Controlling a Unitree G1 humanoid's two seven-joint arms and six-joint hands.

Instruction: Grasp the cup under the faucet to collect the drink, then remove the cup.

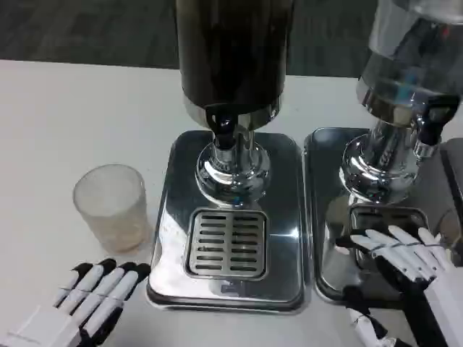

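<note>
1. Two drink dispensers stand on the white bench [51,108] in the head view: a dark-filled dispenser [231,50] at twelve o'clock and a clear dispenser [412,58] at two o'clock, each over a shiny drip tray.
2. At nine o'clock the cup [111,207], frosted and upright, sits on the bench just beside the dark dispenser's tray [170,217], not under the faucet [224,130]. I cannot tell whether there is anything in it.
3. At seven o'clock the left robot hand [90,296] lies flat with fingers stretched out and slightly apart, holding nothing, its tips pointing at the cup and near it but not touching.
4. At four o'clock the right robot hand [412,267] is spread wide and empty over the front of the other tray [325,217].
5. As I see it, the grasp comes first. The left hand should wrap the cup low on its wall, lift it over the tray's rim, and centre it on the grate [226,242] directly beneath the spout.
</note>
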